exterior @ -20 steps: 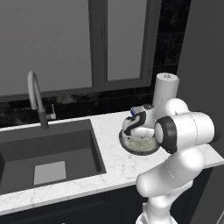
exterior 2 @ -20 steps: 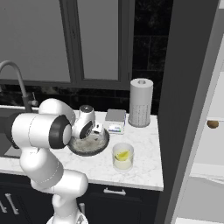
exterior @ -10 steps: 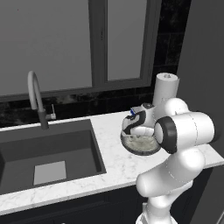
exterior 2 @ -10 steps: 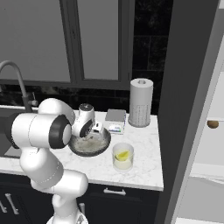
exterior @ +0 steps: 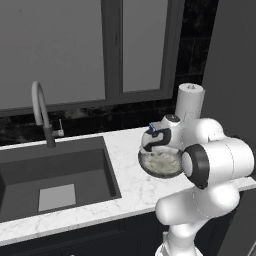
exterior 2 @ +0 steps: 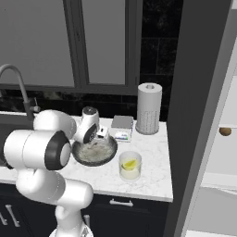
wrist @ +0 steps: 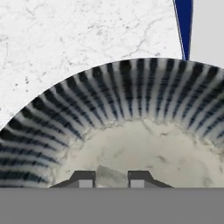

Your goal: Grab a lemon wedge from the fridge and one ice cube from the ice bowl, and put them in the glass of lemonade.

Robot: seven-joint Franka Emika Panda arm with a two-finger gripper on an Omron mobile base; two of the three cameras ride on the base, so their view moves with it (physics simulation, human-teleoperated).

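Observation:
My gripper (wrist: 111, 177) reaches down into the ice bowl (wrist: 131, 92), a wide bowl with a dark striped wall and a whitish speckled floor. Its jaws are shut on a small pale ice cube (wrist: 109, 174) between the two finger tips. From the base, the hand (exterior: 157, 142) hangs over the ice bowl (exterior: 161, 169) on the marble counter. The glass of lemonade (exterior 2: 130, 165) stands just right of the ice bowl (exterior 2: 95, 153), and a yellow lemon wedge (exterior 2: 130, 164) lies inside it. The fridge (exterior 2: 196, 115) stands open at the right.
A white paper towel roll (exterior 2: 149, 109) and a small flat box (exterior 2: 122, 124) stand behind the bowl. The dark sink (exterior: 55, 175) with its curved faucet (exterior: 42, 112) lies to the left. A small brown item (exterior 2: 225, 131) sits on a fridge shelf.
The jaws have closed inside the bowl over the last second. The arm has drawn back, and the bowl has hardly moved.

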